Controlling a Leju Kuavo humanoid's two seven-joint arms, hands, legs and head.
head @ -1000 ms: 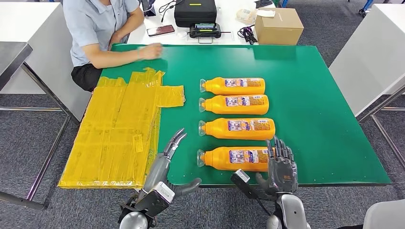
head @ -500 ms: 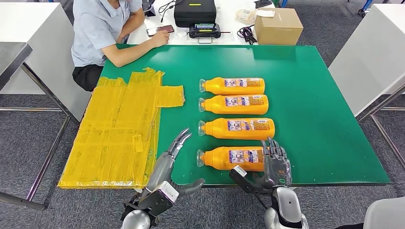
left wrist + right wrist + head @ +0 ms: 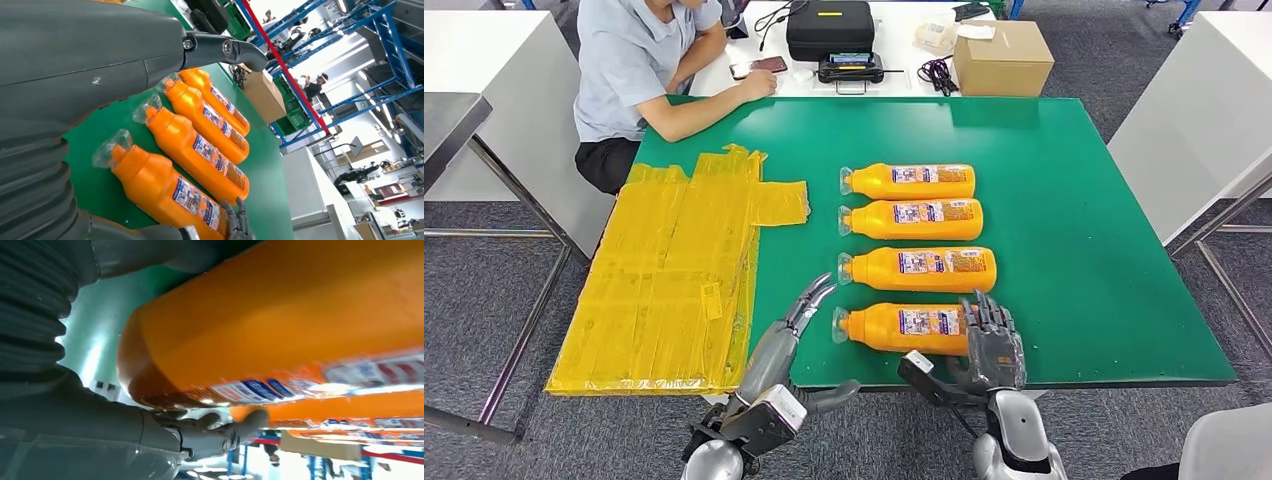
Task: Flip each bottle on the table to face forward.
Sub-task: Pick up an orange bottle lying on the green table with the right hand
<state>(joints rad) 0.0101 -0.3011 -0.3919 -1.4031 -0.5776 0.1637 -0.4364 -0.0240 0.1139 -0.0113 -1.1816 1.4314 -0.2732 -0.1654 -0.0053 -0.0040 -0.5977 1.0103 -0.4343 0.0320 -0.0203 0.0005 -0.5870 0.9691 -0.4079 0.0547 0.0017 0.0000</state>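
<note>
Right now I have the green table (image 3: 1104, 250) ahead, with yellow sheets (image 3: 674, 270) spread over its left part and a person (image 3: 639, 60) seated at the far left corner. Four orange bottles lie flat in a column mid-table, all with caps pointing to my left and long axes running left to right. My target is the nearest bottle (image 3: 894, 328), close to the near edge; the wrist views show it too (image 3: 165, 192) (image 3: 280, 315). My right hand (image 3: 992, 345) sits at its base end, fingers up against the bottle's base and thumb low on the near side; the right wrist view shows the orange body pressed close against the palm. I judge it a loose cupping, not yet a firm clamp, and I cannot tell if the fingers fully close. My left hand (image 3: 809, 300) hangs just left of the cap (image 3: 841, 325), fingers together and extended, holding nothing, not touching. So the right hand is nearer; a roll about the long axis looks like the call
</note>
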